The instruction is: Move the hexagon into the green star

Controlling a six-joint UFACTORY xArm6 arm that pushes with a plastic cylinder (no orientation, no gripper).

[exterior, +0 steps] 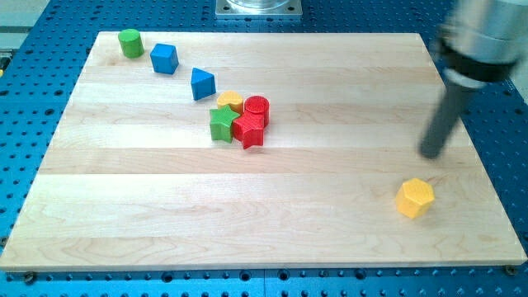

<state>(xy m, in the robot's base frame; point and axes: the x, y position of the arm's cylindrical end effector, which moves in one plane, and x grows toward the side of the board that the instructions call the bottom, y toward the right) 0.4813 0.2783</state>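
A yellow hexagon (414,198) lies near the view's lower right of the wooden board (148,190). A green star (222,123) sits near the board's upper middle, touching a red star (249,129). My tip (431,155) is at the view's right, just above and slightly right of the yellow hexagon, with a small gap between them. The green star is far to the left of my tip.
A red cylinder (256,108) and a yellow block (230,101) crowd behind the two stars. A blue triangular block (202,83), a blue cube (164,58) and a green cylinder (129,42) run toward the view's upper left.
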